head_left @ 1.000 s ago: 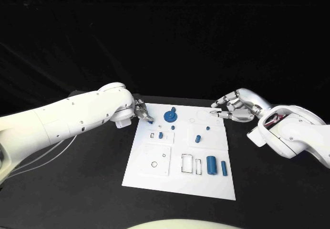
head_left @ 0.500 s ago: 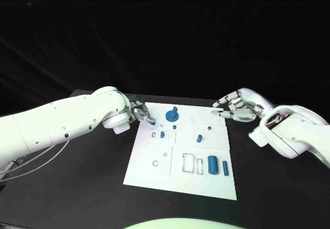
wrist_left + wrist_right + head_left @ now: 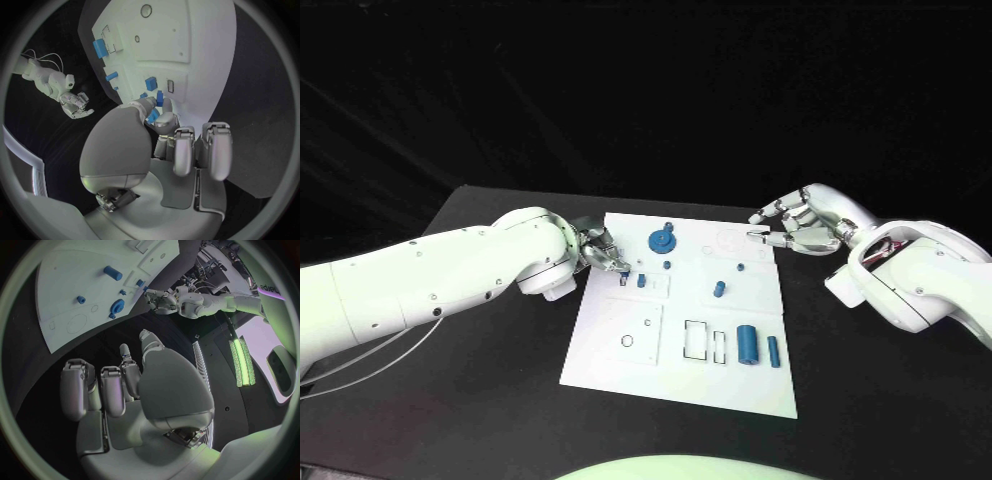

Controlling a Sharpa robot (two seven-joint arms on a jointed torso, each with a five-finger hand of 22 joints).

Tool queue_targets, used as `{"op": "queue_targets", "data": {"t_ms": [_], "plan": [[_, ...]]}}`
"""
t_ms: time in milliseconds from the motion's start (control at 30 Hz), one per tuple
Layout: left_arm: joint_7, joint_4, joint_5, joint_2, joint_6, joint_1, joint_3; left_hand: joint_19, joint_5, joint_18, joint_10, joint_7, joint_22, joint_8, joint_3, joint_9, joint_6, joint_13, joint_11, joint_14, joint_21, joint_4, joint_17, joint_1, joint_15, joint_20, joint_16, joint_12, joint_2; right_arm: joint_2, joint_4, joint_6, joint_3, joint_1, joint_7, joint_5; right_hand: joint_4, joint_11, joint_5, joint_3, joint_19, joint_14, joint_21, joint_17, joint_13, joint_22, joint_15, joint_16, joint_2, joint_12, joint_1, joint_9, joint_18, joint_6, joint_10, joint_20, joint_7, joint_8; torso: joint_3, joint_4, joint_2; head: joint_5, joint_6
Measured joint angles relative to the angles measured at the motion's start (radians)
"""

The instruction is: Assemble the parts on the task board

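Observation:
The white task board [image 3: 675, 375] lies mid-table. On it are a round blue part [image 3: 659, 240], small blue pegs [image 3: 640, 281] [image 3: 717, 291] and two blue cylinders [image 3: 746, 343] at the near right. My left hand [image 3: 603, 252] hovers over the board's far left edge and pinches a small blue part [image 3: 623, 268] between thumb and a finger. The left wrist view shows that part [image 3: 154, 116] at the fingertips, just over the board [image 3: 194, 45]. My right hand [image 3: 798, 226] hangs beside the board's far right corner, fingers curled in, holding nothing.
The black table [image 3: 473, 400] surrounds the board. Outlined rectangular slots [image 3: 692, 341] and a round hole [image 3: 626, 341] mark the board's near half. My right forearm [image 3: 913, 275] lies right of the board, and my left forearm [image 3: 430, 285] lies left of it.
My left hand has moved a little nearer along the board's left edge, carrying the small blue part. The right hand has stayed where it was.

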Motion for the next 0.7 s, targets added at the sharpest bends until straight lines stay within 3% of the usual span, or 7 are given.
{"op": "queue_targets", "data": {"t_ms": [700], "plan": [[-0.034, 0.011, -0.076, 0.005, 0.009, -0.011, -0.002, 0.000, -0.005, 0.000, 0.012, -0.005, 0.000, 0.004, 0.017, -0.001, 0.008, 0.008, -0.004, 0.000, 0.000, -0.017, 0.000, -0.017, 0.000, 0.000, 0.000, 0.012, -0.017, -0.001, 0.002, 0.000, 0.000, 0.000, 0.000, 0.000, 0.000, 0.000, 0.000, 0.000, 0.000, 0.000, 0.000, 0.000, 0.000, 0.001, 0.000, 0.000, 0.000, 0.000, 0.000, 0.000, 0.000, 0.000, 0.000, 0.000, 0.000, 0.000, 0.0002, -0.0007, 0.000, 0.002, -0.007]]}}
